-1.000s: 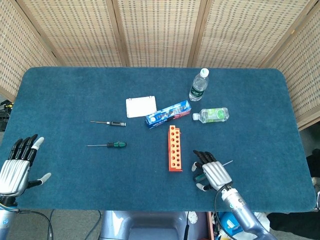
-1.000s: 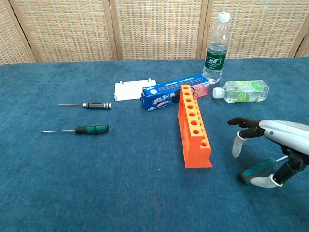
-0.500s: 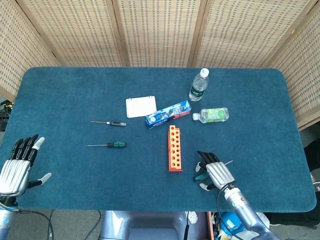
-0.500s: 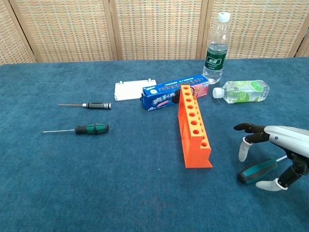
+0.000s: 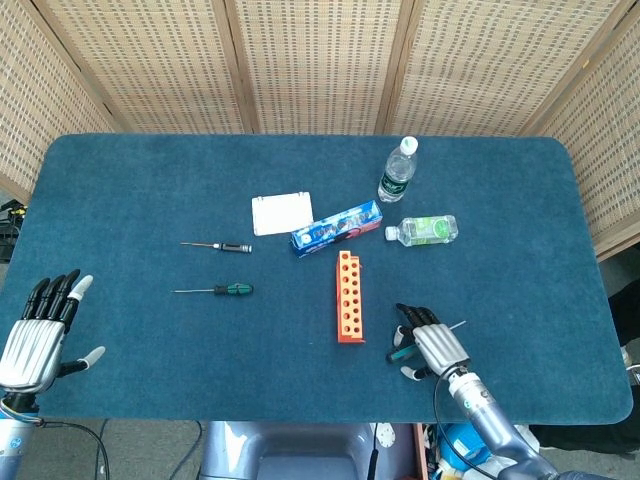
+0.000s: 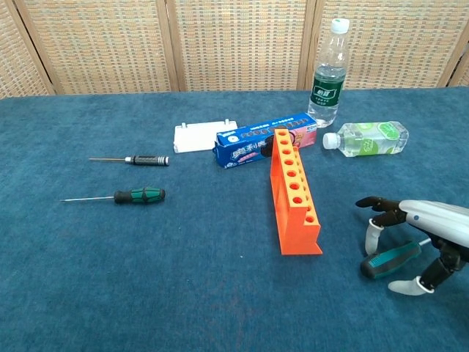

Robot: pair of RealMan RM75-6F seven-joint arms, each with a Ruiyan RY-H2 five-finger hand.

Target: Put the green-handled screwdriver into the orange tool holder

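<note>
The orange tool holder (image 5: 348,296) (image 6: 293,194) stands mid-table, its holes facing up. One green-handled screwdriver (image 6: 390,258) (image 5: 399,353) lies on the cloth right of the holder, under my right hand (image 5: 432,345) (image 6: 432,220). That hand is down around it with fingers spread and the thumb off the handle. A second green-handled screwdriver (image 5: 237,289) (image 6: 139,195) lies far to the left. My left hand (image 5: 35,335) is at the table's near left corner, fingers apart and holding nothing.
A black-handled screwdriver (image 5: 235,246) (image 6: 146,160) lies behind the left one. Behind the holder are a white box (image 5: 281,213), a blue Oreo box (image 5: 336,228), an upright water bottle (image 5: 397,172) and a bottle lying on its side (image 5: 425,230).
My right hand's thumb and fingers have come down on either side of the screwdriver handle. The screwdriver stays on the cloth.
</note>
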